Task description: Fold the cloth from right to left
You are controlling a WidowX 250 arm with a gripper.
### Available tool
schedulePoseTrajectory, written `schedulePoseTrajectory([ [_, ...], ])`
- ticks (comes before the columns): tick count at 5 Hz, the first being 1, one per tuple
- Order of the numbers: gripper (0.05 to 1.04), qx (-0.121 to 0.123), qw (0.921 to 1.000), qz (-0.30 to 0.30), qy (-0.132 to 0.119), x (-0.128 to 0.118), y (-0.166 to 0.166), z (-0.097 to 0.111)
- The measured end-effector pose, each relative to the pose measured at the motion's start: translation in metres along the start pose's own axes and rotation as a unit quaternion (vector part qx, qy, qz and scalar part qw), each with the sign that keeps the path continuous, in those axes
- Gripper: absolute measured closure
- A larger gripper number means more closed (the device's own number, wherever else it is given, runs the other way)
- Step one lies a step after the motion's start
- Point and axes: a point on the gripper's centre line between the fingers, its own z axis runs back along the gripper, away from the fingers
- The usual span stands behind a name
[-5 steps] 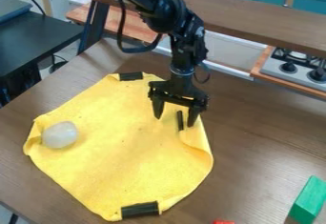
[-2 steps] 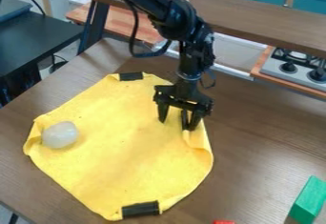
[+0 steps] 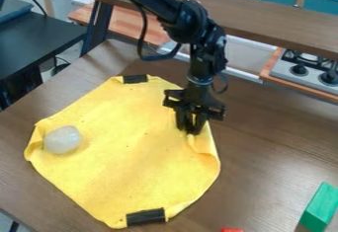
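My gripper hangs over the right edge of the yellow cloth, its fingers drawn close together on the cloth's black-marked right corner. The cloth lies spread on the table, with its right edge partly curled over. Black strips mark its top and bottom corners. A whitish rounded object rests on the cloth's left corner. The black strip at the right corner is hidden behind the fingers.
A green block stands at the lower right of the brown table, and a red piece shows at the bottom edge. A raised wooden shelf and a toy stove are at the back right.
The gripper has moved slightly right and down to the cloth's right corner. Its fingers, wide apart before, have closed there. The cloth's right edge has shifted very slightly.
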Motion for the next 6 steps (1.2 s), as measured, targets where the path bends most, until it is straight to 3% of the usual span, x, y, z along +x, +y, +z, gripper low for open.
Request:
schedulePoseTrajectory([
  [1,0.942,0.0,1.0,0.0,0.001,-0.001,0.0,-0.001],
  [2,1.015,-0.002,1.0,-0.003,-0.002,-0.002,0.0,-0.003],
  [3,1.025,-0.015,0.9996,-0.015,-0.017,-0.005,-0.001,0.0],
  [4,1.026,-0.048,0.9983,-0.016,-0.028,-0.013,0.002,0.013],
  [5,1.027,-0.092,0.9945,0.004,-0.051,-0.015,0.022,0.039],
  [6,1.028,-0.14,0.9892,0.02,-0.038,-0.025,0.038,0.039],
])
